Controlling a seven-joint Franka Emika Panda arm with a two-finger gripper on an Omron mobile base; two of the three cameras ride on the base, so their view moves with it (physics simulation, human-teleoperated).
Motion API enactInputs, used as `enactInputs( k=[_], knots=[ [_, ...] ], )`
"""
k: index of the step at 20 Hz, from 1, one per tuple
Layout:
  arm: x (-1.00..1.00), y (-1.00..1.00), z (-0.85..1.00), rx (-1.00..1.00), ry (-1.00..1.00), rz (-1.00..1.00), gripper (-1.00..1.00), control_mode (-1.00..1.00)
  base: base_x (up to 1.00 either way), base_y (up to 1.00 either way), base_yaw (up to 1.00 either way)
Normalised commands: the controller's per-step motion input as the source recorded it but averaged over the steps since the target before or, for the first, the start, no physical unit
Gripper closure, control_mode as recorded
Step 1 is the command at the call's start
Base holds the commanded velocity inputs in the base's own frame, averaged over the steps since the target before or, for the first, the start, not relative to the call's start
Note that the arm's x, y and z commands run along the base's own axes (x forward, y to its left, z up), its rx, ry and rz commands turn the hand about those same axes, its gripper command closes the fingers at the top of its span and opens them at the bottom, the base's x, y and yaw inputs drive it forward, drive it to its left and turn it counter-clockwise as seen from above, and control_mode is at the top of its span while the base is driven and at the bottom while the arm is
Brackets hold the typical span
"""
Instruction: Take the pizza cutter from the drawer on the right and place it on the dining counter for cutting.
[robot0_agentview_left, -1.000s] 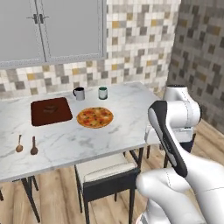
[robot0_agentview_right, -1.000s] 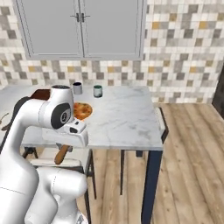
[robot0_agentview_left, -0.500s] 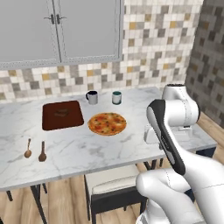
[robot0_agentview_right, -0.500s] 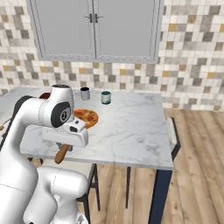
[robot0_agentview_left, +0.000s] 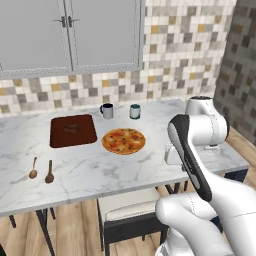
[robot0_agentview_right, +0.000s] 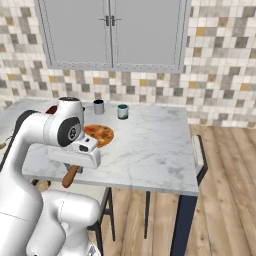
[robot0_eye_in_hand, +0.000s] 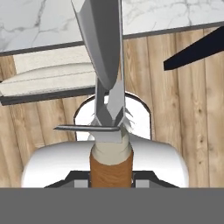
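My gripper (robot0_agentview_right: 73, 167) hangs at the near edge of the dining counter (robot0_agentview_right: 150, 145), shut on the pizza cutter (robot0_agentview_right: 70, 176). The cutter's brown wooden handle sticks down and to the left below the hand. In the hand view the handle (robot0_eye_in_hand: 110, 168) sits between my fingertips, and the grey blade (robot0_eye_in_hand: 103, 39) reaches up toward the counter's marble edge (robot0_eye_in_hand: 43, 22). The long white marble dining counter (robot0_agentview_left: 100, 170) spreads out ahead of the arm in the left base view. The drawer is out of view.
On the counter lie a pizza (robot0_agentview_left: 123, 140), a dark brown board (robot0_agentview_left: 72, 131), two mugs (robot0_agentview_left: 107, 110) (robot0_agentview_left: 134, 111) and two wooden spoons (robot0_agentview_left: 33, 170) (robot0_agentview_left: 49, 172). A cushioned stool (robot0_agentview_left: 127, 210) is tucked under the near side, another (robot0_agentview_right: 199, 152) at the counter's right end.
The whole picture has shifted in both base views, so the base has turned left and moved closer to the counter. The arm's pose and its hold on the cutter look the same.
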Motion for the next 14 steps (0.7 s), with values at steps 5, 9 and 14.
enactInputs(
  k=[5, 9, 14],
  knots=[
    [0.00, 0.00, 0.00, 0.00, 0.00, 0.00, 1.00, 1.00, 0.52, -0.37, 0.07],
    [0.00, 0.00, 0.00, 0.00, 0.00, 0.00, 1.00, 1.00, 0.48, -0.23, 0.03],
    [0.82, -0.46, 0.00, 0.09, 0.00, 0.03, 1.00, -1.00, 0.00, 0.00, 0.00]
  ],
)
